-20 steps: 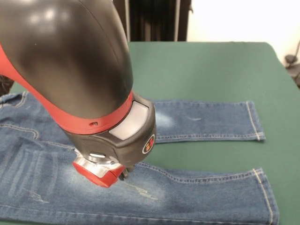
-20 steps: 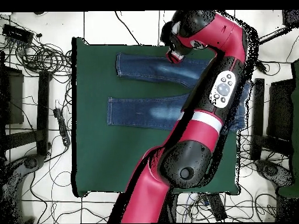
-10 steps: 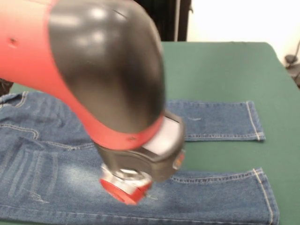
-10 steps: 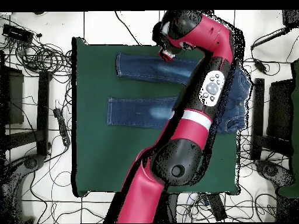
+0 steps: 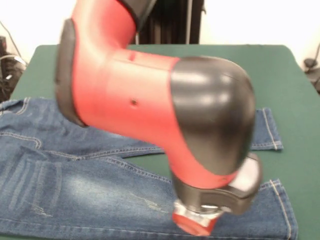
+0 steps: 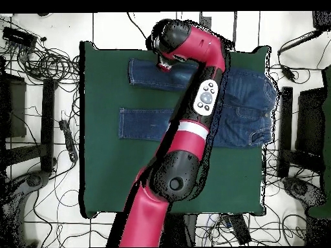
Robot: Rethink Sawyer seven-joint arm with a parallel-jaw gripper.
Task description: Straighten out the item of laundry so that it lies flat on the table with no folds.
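Note:
The blue denim jeans [image 5: 75, 190] lie spread on the dark green table [image 5: 225, 75], both legs pointing right and the waist off to the left. The near leg's cuff [image 5: 282, 210] and the far leg's cuff [image 5: 267, 130] lie flat. My gripper [image 5: 196, 226] hangs low over the near leg, close to its cuff, and the bulky red and black arm hides much of the far leg. In the overhead view the jeans [image 6: 149, 123] have legs to the left, and my gripper [image 6: 163, 64] sits over the upper leg.
In the overhead view the table [image 6: 110, 181] is ringed by cables [image 6: 39, 61] on the floor, with dark stands at left [image 6: 48, 123] and right [image 6: 304, 123]. A dark object [image 5: 312, 67] stands past the table's right edge.
The arm has swept along the near leg from the thigh toward the cuff, rightward in the front view and leftward in the overhead view. The jeans lie as before.

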